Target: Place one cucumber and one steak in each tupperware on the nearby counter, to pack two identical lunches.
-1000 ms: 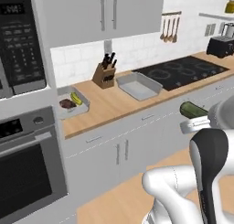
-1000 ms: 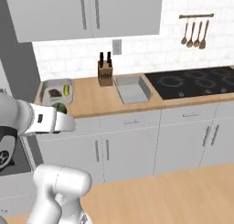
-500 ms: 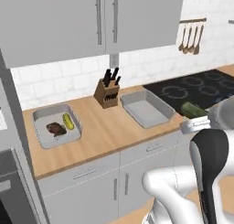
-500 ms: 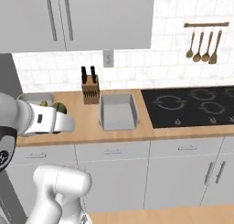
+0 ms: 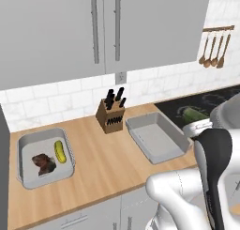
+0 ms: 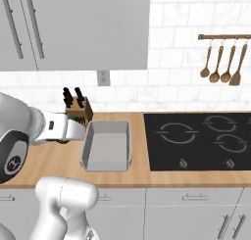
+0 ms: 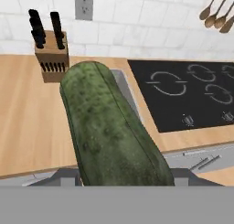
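Note:
My gripper point(image 5: 198, 125) is shut on a long dark green cucumber point(image 7: 109, 131), which looms large in the hand view and peeks out by the arm point(image 5: 192, 114). It hangs in front of the counter point(image 5: 103, 158), near the right side of an empty light-grey tupperware point(image 5: 157, 136), whose rim also shows behind the cucumber point(image 7: 122, 79). A second tupperware point(image 5: 28, 147) at the left holds a small yellow-green cucumber point(image 5: 59, 150) and a dark brown-red steak point(image 5: 43, 163). The empty tupperware point(image 6: 107, 146) lies beside the stovetop.
A wooden knife block point(image 5: 111, 115) stands at the back between the two trays. The black stovetop point(image 6: 198, 141) lies right of the empty tray. Wooden spoons point(image 6: 220, 62) hang on the wall; grey cabinets point(image 5: 103, 27) hang overhead.
The base has driven closer to the counter, so the oven and microwave have left the views and the empty tray now sits near the middle. The cucumber stays in the grip.

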Available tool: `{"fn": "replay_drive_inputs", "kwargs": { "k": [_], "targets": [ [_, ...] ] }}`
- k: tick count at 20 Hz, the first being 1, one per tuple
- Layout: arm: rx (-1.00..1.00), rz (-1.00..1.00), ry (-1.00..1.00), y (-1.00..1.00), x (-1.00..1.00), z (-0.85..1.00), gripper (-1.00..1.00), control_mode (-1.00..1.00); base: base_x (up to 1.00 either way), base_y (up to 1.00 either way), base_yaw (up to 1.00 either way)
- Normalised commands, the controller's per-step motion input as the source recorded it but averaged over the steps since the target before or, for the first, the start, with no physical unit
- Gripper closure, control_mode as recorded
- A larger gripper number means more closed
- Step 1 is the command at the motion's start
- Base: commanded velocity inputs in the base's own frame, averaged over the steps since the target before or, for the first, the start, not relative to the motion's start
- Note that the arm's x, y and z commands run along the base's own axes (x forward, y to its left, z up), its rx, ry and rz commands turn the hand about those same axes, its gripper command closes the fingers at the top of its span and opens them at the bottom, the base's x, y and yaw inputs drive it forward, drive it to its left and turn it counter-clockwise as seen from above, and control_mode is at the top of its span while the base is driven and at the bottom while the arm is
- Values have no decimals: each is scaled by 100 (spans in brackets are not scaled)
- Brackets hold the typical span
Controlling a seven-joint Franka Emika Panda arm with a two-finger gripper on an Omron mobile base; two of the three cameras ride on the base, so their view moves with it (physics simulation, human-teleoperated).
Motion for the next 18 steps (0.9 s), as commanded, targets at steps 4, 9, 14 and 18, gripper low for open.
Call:
{"fn": "replay_drive_inputs", "kwargs": {
  "k": [4,9,14,18],
  "targets": [
    [2,10,16,0,39,-63,100,-100,0,0,0],
    [5,3,4,4,44,-75,100,-100,0,0,0],
    [17,0,3,9,43,-70,100,-100,0,0,0],
    [5,0,1,6,65,-66,100,-100,0,0,0]
  ]
}}
